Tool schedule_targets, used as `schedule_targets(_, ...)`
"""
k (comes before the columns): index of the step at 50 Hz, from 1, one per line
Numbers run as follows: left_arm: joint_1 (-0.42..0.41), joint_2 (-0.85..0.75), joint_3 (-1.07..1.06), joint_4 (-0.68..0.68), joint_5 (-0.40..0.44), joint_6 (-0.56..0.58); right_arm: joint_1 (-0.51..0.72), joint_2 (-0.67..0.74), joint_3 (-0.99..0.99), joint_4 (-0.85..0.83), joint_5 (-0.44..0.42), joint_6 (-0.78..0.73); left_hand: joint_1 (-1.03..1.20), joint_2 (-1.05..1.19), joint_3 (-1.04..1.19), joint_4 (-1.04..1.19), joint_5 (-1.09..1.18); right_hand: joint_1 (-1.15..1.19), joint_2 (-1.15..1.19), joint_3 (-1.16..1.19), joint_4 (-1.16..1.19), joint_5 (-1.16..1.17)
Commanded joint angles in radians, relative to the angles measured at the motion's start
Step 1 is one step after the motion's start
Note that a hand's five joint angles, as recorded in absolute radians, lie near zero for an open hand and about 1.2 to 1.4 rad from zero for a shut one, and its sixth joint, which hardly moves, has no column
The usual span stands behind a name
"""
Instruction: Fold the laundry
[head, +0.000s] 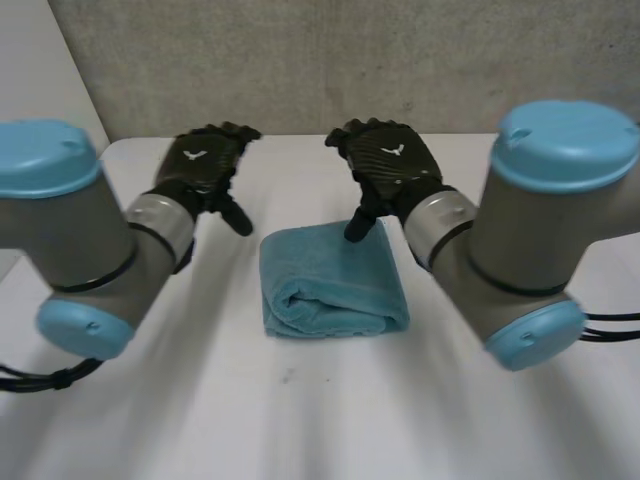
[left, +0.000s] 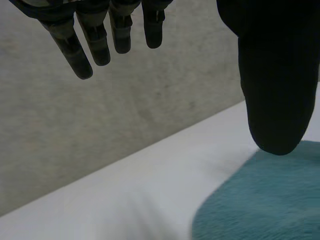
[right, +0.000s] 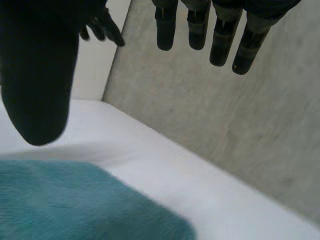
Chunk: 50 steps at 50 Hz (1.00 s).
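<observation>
One teal towel (head: 335, 280) lies folded in a compact bundle mid-worktop (head: 300, 420), near left robot hand (head: 200, 165) & right robot hand (head: 390, 160), both spread, holding nothing; folding looks approx. complete.

Towel (head: 333, 280) at the tabletop's (head: 300, 420) middle, left hand (head: 200, 165) off the towel's back left corner, right hand (head: 388, 160) over its back right corner, wall (head: 350, 60) behind the far edge

Folded teal towel (head: 332, 285) on table (head: 300, 420), left hand (head: 200, 165) and right hand (head: 395, 160) near
</observation>
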Motion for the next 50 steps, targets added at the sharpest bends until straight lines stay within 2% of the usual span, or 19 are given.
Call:
schedule_targets(1,-0.052,-0.168,0.109,-0.152,0.006,-0.031,-0.130,0.189,-0.022,0.160,-0.191,0.133,-0.004,-0.015,-0.026,-0.016,-0.031,-0.034,-0.045,-0.041,-0.059,-0.062)
schedule_targets(8,-0.058,-0.248,0.060,-0.167,0.002,-0.029,-0.149,0.282,-0.046,0.195,-0.139,0.115,-0.004,-0.015,-0.026,-0.016,-0.031,-0.034,-0.045,-0.041,-0.059,-0.062)
schedule_targets(12,-0.055,-0.251,0.043,-0.167,0.006,-0.026,-0.158,0.283,-0.046,0.203,-0.100,0.070,-0.007,-0.018,-0.028,-0.019,-0.034,-0.034,-0.045,-0.041,-0.059,-0.062)
schedule_targets(16,-0.049,-0.236,0.038,-0.172,0.006,-0.020,-0.153,0.268,-0.046,0.201,-0.097,0.040,-0.012,-0.024,-0.034,-0.025,-0.040,-0.034,-0.045,-0.041,-0.059,-0.062)
schedule_targets(19,-0.046,-0.182,0.049,-0.173,0.008,-0.006,-0.150,0.212,-0.047,0.197,-0.097,0.047,-0.012,-0.024,-0.034,-0.025,-0.040,-0.034,-0.045,-0.041,-0.059,-0.062)
schedule_targets(24,-0.046,-0.075,0.084,-0.176,0.009,0.003,-0.156,0.012,-0.047,0.192,-0.093,0.053,-0.015,-0.027,-0.037,-0.027,-0.043,-0.034,-0.045,-0.041,-0.059,-0.062)
schedule_targets(26,-0.044,-0.004,0.112,-0.195,0.009,0.002,-0.158,-0.011,-0.047,0.191,-0.091,0.057,-0.015,-0.027,-0.037,-0.027,-0.043,-0.034,-0.045,-0.041,-0.059,-0.062)
schedule_targets(32,-0.023,0.117,0.173,-0.282,0.006,-0.004,-0.198,-0.181,-0.052,0.191,0.016,0.083,-0.018,-0.030,-0.040,-0.030,-0.046,-0.034,-0.045,-0.041,-0.059,-0.062)
schedule_targets(33,0.005,0.163,0.187,-0.325,0.005,-0.006,-0.207,-0.198,-0.050,0.191,0.032,0.083,-0.018,-0.030,-0.040,-0.030,-0.046,-0.034,-0.045,-0.041,-0.059,-0.062)
schedule_targets(38,0.040,0.215,0.190,-0.371,0.005,-0.006,-0.253,-0.284,-0.038,0.198,0.061,0.069,-0.015,-0.027,-0.037,-0.027,-0.043,-0.034,-0.045,-0.041,-0.059,-0.062)
schedule_targets(41,0.066,0.258,0.184,-0.425,0.005,-0.004,-0.270,-0.301,-0.018,0.198,0.067,0.050,-0.019,-0.030,-0.041,-0.031,-0.047,-0.034,-0.045,-0.041,-0.059,-0.062)
schedule_targets(50,0.072,0.273,0.145,-0.428,0.005,-0.001,-0.293,-0.304,-0.001,0.197,0.070,0.003,-0.019,-0.030,-0.041,-0.031,-0.047,-0.034,-0.045,-0.041,-0.059,-0.062)
